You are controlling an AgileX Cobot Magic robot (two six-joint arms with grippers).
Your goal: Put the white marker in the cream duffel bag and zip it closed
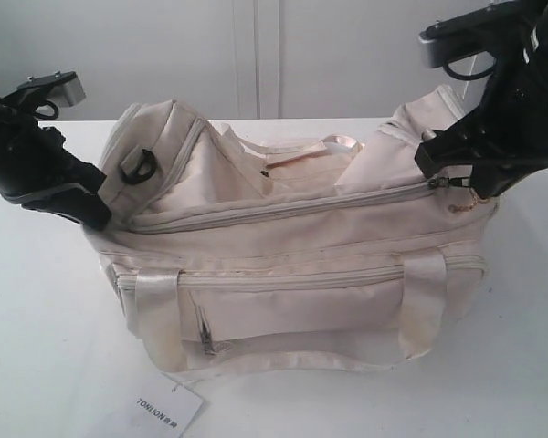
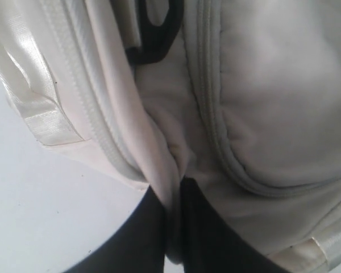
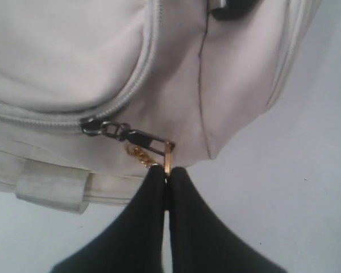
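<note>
The cream duffel bag [image 1: 292, 265] lies across the white table, its top zipper [image 1: 283, 212] open along its length. My right gripper [image 3: 168, 173] is shut on the gold ring zipper pull [image 3: 167, 156] at the bag's right end, where the dark slider [image 1: 436, 182] sits. At the bag's left end my left gripper [image 2: 175, 239] is shut on a fold of the bag's cream fabric [image 2: 162, 170], below the black end ring [image 1: 137, 166]. The white marker is out of view.
A white paper tag printed TONLION [image 1: 167, 409] lies on the table [image 1: 46, 347] in front of the bag. The bag's front zip pocket [image 1: 283, 278] and shiny strap handles [image 1: 160, 315] face the exterior camera. A white wall stands behind.
</note>
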